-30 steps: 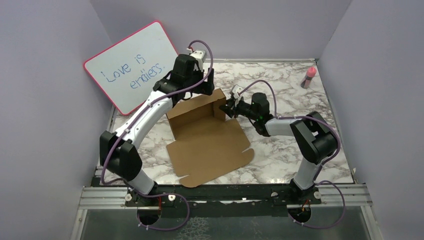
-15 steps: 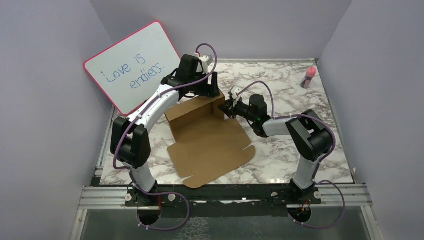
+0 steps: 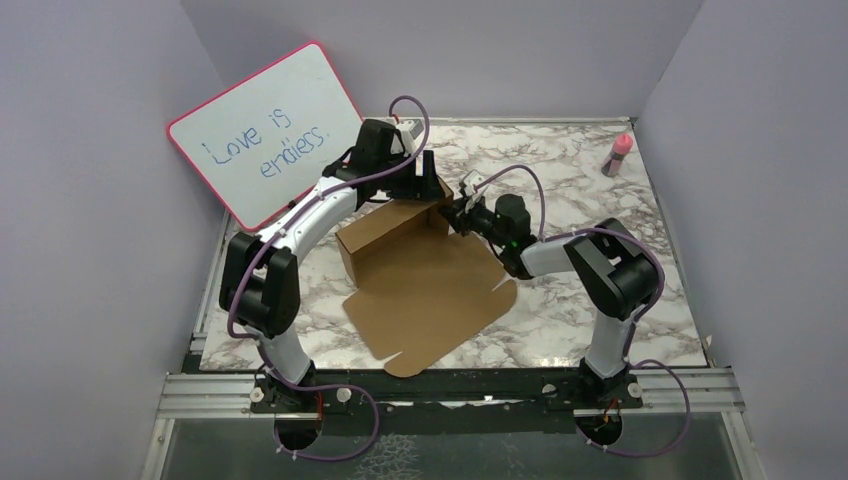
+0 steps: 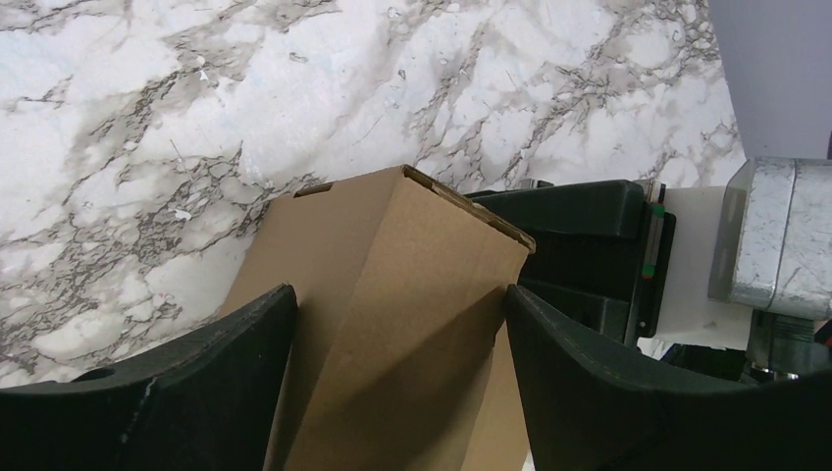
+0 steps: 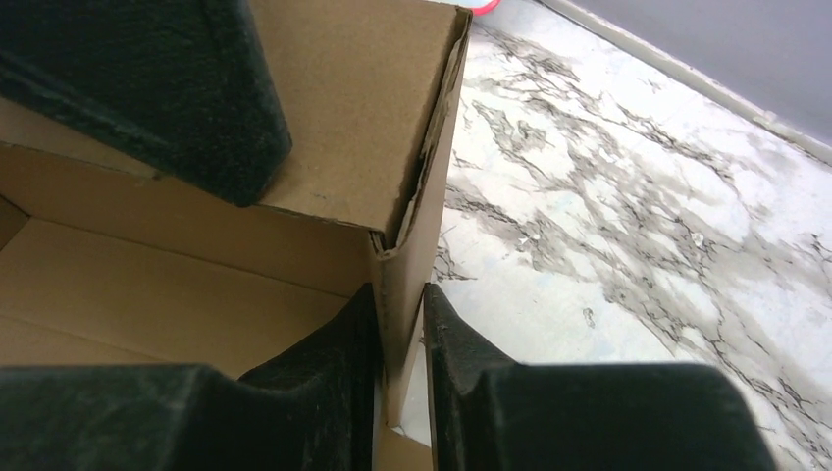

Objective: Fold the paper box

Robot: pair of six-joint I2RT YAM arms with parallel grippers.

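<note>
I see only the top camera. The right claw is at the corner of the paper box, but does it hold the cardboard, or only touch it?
Observer: The right wrist view shows the right claw pinching a side wall of the paper box, one finger inside and one outside.
Operator: And the left claw?
Observer: In the left wrist view, the left claw straddles the raised wall, and cardboard fills the gap between its fingers. I cannot tell whether it squeezes.

Soft, even overhead light keeps all views bright, with no glare on the marble bench (image 3: 560, 160) and only faint shadows. In the left wrist view the paper box (image 4: 392, 324) is shaded low down; the near foreground is slightly soft.
</note>
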